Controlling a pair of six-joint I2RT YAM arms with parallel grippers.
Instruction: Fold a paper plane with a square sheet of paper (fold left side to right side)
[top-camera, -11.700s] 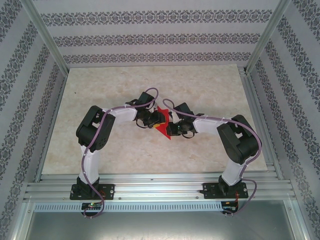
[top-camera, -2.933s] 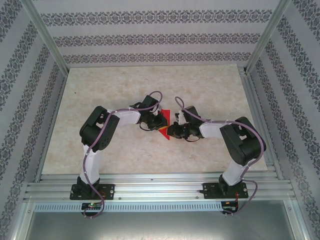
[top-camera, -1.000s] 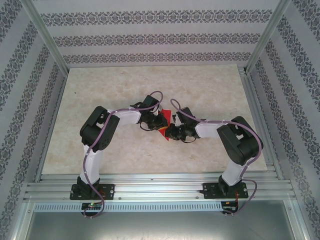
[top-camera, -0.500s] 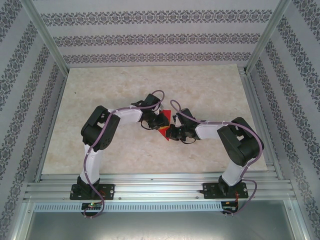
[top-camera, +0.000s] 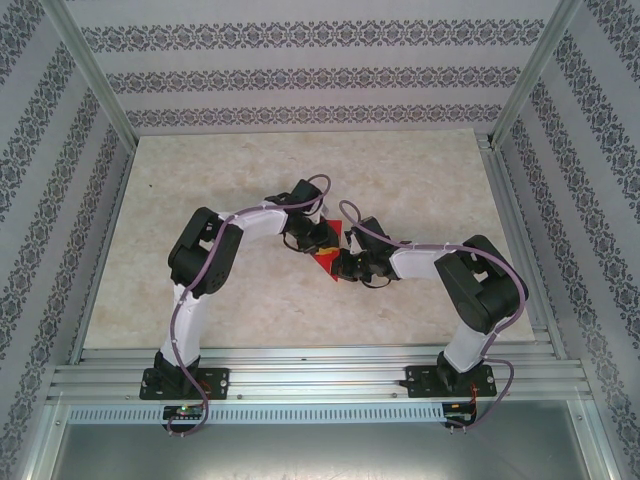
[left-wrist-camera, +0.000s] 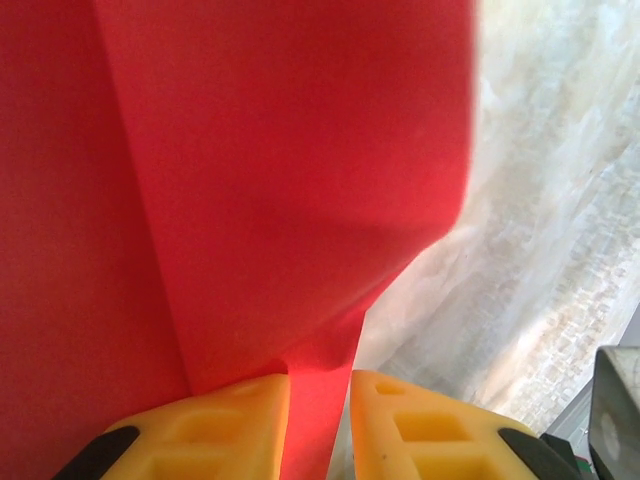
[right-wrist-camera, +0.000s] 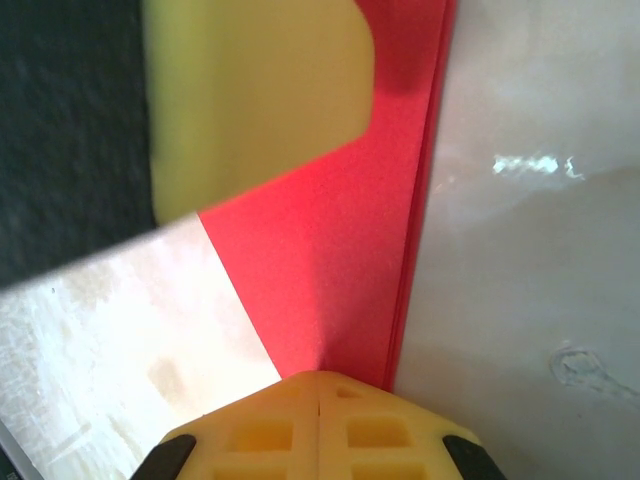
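From above, the left gripper (top-camera: 318, 238) reaches in from the left to the middle of the table (top-camera: 400, 180), its tip over the far, left part of the paper (top-camera: 323, 260). The paper is a small red creased shape lying between the two grippers and partly hidden by both. In the left wrist view the paper (left-wrist-camera: 280, 180) covers the left and centre of the picture, and a crease (left-wrist-camera: 140, 200) slants down toward the yellow fingers (left-wrist-camera: 215, 420) at the bottom. Those fingers stand a narrow gap apart and a strip of the red runs down into the gap. Whether the pads touch it cannot be told. Pale marbled table shows to the right of the sheet. Further right in the top view, the right gripper (top-camera: 345, 266) comes in from the right and meets the near, right side of the paper, just beside the left gripper. In the right wrist view its fingers (right-wrist-camera: 250, 430) are pressed together with only a seam between them. The paper (right-wrist-camera: 340, 270) narrows to a point that touches their tips, then widens away from them. Its right edge (right-wrist-camera: 420, 200) is straight and shows several layers. A blurred yellow finger of the left gripper (right-wrist-camera: 260, 100) lies over the far left of the paper. Whether the right fingers pinch the paper or only press on it cannot be told.
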